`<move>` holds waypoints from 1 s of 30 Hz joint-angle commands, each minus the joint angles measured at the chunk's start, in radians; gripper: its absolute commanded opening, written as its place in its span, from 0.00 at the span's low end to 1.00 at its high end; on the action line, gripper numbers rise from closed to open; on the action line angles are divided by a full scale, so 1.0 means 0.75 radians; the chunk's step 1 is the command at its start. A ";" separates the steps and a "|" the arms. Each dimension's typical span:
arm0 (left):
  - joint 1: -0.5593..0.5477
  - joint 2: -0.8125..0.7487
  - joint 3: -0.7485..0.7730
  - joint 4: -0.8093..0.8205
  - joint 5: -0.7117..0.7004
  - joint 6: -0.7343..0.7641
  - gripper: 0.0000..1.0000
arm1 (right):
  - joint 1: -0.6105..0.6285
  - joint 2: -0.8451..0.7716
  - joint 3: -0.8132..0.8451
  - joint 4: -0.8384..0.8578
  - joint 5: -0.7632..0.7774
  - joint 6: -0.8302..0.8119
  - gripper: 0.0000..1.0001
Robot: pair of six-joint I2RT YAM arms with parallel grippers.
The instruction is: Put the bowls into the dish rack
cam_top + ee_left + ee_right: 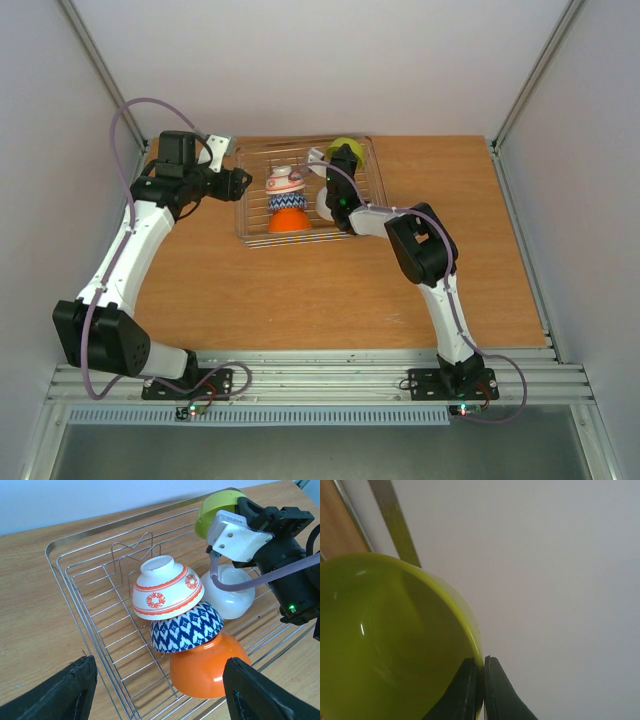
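Note:
The wire dish rack lies at the table's back middle. In it the red-patterned white bowl, the blue-and-white bowl and the orange bowl lean in a row, mouths down. The plain white bowl lies beside them. My right gripper is shut on the rim of the yellow-green bowl, holding it tilted over the rack's far right part. My left gripper is open and empty, hovering at the rack's left side.
The rack's left half holds bare wire ribs and a raised wire divider. White walls and metal frame posts enclose the table on three sides. The right arm reaches over the rack's right part.

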 commanded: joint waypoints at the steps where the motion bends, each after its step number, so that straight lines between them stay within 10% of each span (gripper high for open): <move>1: -0.001 -0.018 -0.009 0.049 0.019 0.008 0.70 | -0.015 -0.046 0.077 -0.069 0.026 0.040 0.01; 30: -0.001 -0.022 -0.009 0.049 0.016 0.009 0.70 | -0.009 -0.126 -0.029 -0.211 -0.041 0.151 0.16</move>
